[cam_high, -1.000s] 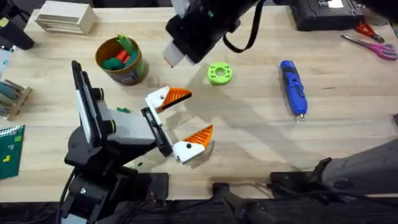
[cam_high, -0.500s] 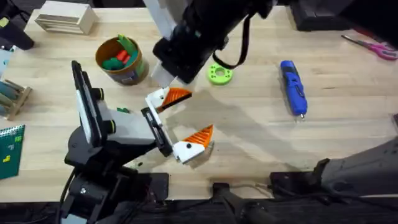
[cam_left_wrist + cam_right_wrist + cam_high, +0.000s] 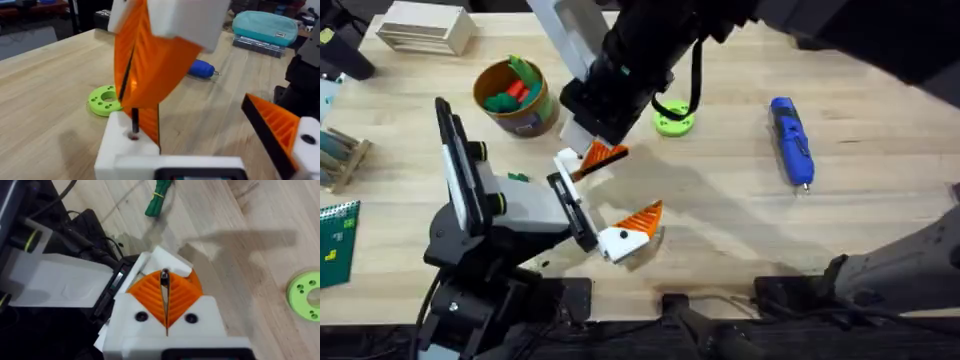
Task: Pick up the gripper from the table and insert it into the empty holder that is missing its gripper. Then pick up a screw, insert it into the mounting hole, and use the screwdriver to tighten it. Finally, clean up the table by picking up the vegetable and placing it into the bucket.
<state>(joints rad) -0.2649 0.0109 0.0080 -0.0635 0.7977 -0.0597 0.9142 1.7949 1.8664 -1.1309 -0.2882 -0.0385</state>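
The pale wooden table (image 3: 880, 230) is cluttered. The right gripper (image 3: 164, 296) has swung down over the holder (image 3: 131, 146), pinching a thin dark screw (image 3: 164, 278) above its hole. The left gripper (image 3: 610, 192) gapes, empty.

Table (image 3: 880, 200): pale wood planks, matt. Holder (image 3: 131, 150): smooth white plastic. Gripper (image 3: 605, 154): ribbed orange plastic. Screwdriver (image 3: 791, 140): glossy blue plastic, thin metal bit

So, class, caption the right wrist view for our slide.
Right gripper, pads pinching a screw, lowers it onto the holder beside the lime-green ring.
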